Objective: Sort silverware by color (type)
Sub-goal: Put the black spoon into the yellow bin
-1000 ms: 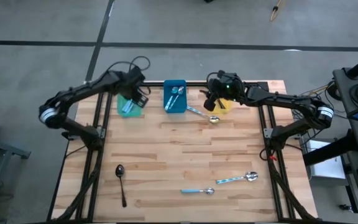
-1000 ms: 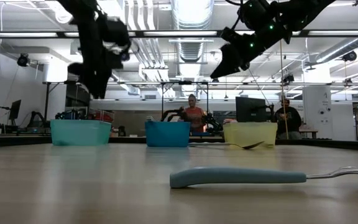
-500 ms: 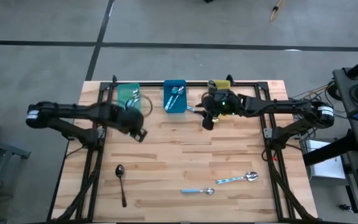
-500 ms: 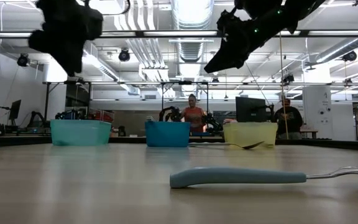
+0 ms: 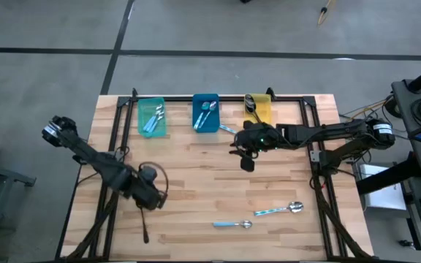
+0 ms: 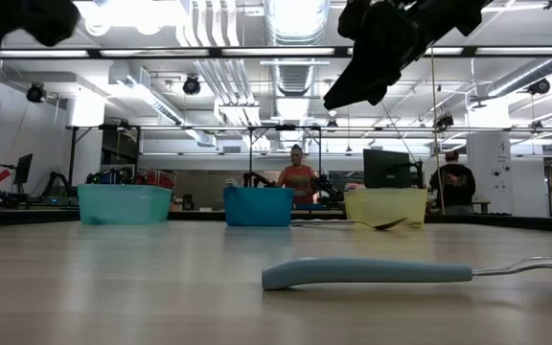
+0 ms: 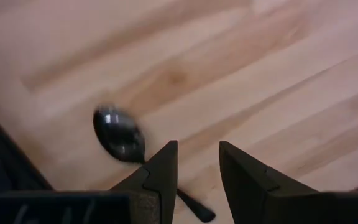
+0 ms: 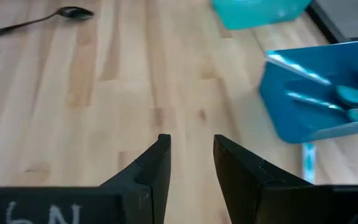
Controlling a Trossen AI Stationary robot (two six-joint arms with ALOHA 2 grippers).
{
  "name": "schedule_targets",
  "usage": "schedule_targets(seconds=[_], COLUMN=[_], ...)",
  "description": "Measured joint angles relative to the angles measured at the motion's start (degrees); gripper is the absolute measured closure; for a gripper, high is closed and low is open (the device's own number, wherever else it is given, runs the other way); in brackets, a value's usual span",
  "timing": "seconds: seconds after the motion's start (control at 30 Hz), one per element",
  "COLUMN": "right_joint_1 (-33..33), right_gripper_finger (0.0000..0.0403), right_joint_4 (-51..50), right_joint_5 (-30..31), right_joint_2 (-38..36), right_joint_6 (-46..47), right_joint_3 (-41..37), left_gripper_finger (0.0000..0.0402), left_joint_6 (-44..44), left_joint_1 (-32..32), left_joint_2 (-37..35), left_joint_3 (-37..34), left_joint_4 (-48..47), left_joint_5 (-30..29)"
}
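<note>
A dark spoon (image 7: 118,134) lies near the table's near-left corner, and its handle (image 5: 145,232) points at the near edge. My left gripper (image 5: 149,197) hangs open just above it, pointing down; the spoon's handle runs under one finger in the left wrist view (image 7: 197,155). Two blue-handled spoons (image 5: 276,210) (image 5: 232,224) lie on the table near the front right. My right gripper (image 5: 245,155) is open over the table's middle (image 8: 191,149), with nothing between its fingers.
Along the far edge stand a teal bin (image 5: 152,117), a blue bin (image 5: 205,112) with blue-handled spoons, and a yellow bin (image 5: 259,109) with a dark spoon. Another blue-handled spoon (image 8: 307,158) lies just beside the blue bin. Bare wood lies between the arms.
My left gripper has swung from the teal bin at the far edge toward the near left, turning as it went, and now hangs over the dark spoon. My right gripper has moved from the yellow bin toward the table's middle. No spoon on the table has moved.
</note>
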Motion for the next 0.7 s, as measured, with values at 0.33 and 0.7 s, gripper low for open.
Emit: schedule_targets(seconds=[0.33, 0.7], right_joint_1=[6.4, 8.9], right_gripper_finger=[0.0291, 0.0291], right_joint_4=[-0.5, -0.3], right_joint_5=[0.0, 0.2], right_joint_2=[0.0, -0.8], right_joint_6=[3.6, 3.8], right_joint_3=[0.0, 0.3], left_gripper_finger=[0.0288, 0.0230], left_joint_6=[-17.7, -20.7], left_joint_1=[-10.9, -13.8], left_joint_2=[9.3, 16.9], left_joint_3=[0.0, 0.0], left_joint_4=[4.7, 5.6], left_joint_5=[0.6, 3.4])
